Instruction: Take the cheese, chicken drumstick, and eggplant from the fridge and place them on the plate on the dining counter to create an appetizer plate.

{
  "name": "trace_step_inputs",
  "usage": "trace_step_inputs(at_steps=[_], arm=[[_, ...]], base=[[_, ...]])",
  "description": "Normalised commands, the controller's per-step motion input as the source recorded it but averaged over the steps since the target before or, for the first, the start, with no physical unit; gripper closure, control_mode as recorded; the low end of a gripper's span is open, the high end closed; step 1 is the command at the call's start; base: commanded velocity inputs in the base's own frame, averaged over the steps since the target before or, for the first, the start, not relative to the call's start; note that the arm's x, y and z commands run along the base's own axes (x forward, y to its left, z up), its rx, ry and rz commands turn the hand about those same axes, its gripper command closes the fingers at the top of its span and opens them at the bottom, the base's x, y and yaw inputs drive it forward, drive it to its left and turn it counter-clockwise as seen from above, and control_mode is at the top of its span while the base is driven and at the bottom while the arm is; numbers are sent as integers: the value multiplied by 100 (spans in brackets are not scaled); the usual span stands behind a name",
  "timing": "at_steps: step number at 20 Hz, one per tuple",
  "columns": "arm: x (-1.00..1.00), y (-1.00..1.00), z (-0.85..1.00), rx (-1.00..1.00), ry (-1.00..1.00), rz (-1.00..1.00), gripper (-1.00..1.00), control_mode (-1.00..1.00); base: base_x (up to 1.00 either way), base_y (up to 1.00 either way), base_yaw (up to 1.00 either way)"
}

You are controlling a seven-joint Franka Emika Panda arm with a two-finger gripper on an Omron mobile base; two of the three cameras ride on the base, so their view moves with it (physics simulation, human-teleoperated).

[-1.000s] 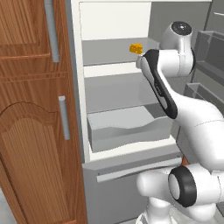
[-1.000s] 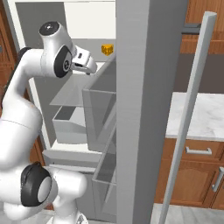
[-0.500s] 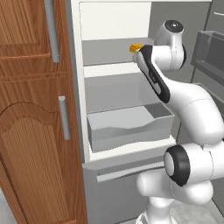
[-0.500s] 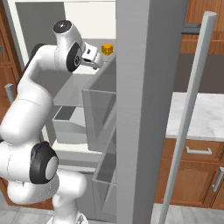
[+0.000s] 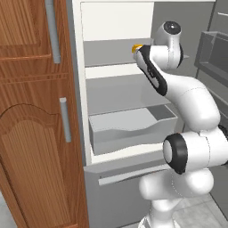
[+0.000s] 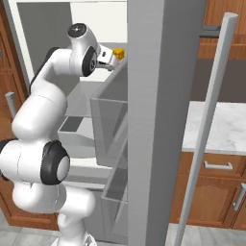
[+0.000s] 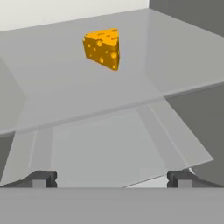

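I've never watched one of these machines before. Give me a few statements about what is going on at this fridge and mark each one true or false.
1. The cheese sits on a fridge shelf. True.
2. The pincer is closed on the cheese. False: its fingers stand wide apart and the cheese lies ahead of them, untouched.
3. The fridge is open. True: its shelves and its drawer show.
4. The cheese lies in the wavy-fronted drawer. False: it is on a shelf higher up, above the drawer.
5. The wooden cupboard beside the fridge stands open. False: its doors are shut.
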Motion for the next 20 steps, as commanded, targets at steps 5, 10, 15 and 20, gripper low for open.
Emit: trace_step_inputs(at_steps=[5,10,15,20], arm=[[25,-20,0,0,-2,0,-100,-100],[33,-12,2,0,0,-1,-100,-100],[31,-2,12,0,0,-1,-100,-100],[17,0,27,1,0,-1,-100,-100]], base=[[0,0,0],[0,0,0],[0,0,0],[0,0,0]])
